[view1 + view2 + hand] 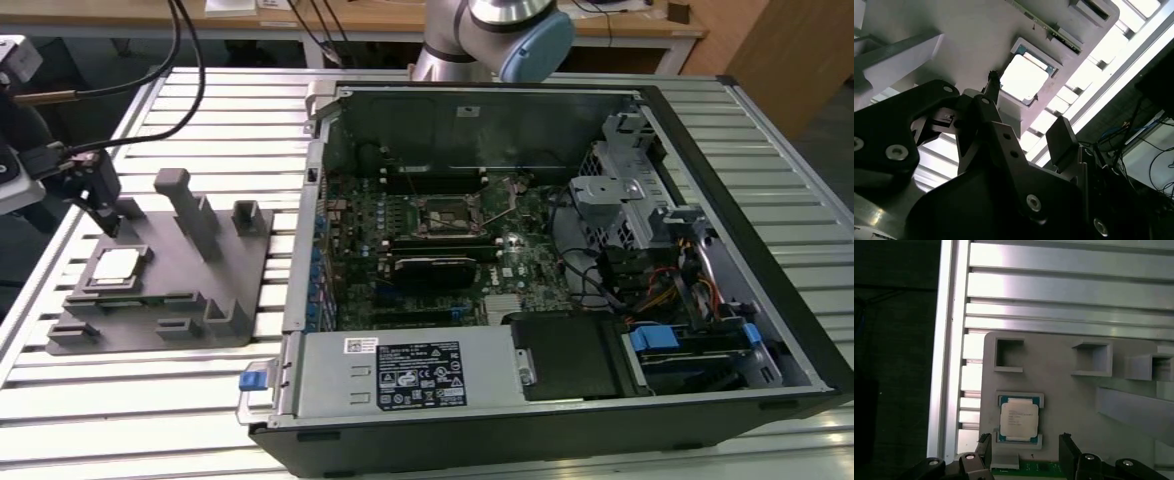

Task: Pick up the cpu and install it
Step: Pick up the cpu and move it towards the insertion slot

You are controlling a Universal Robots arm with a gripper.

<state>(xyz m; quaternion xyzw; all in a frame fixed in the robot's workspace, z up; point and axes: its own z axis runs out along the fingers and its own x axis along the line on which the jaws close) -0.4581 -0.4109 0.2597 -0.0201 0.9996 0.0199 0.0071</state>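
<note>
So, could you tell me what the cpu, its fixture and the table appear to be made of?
The cpu: bright metal lid, satin sheen, on a green board edge. The fixture: matte grey, likely plastic. The table: ribbed, reflective, probably aluminium.

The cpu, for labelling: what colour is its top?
Silver; the cpu shows best in the first wrist view.

bright, even light; glare bleaches the cpu (1024, 80)
</note>
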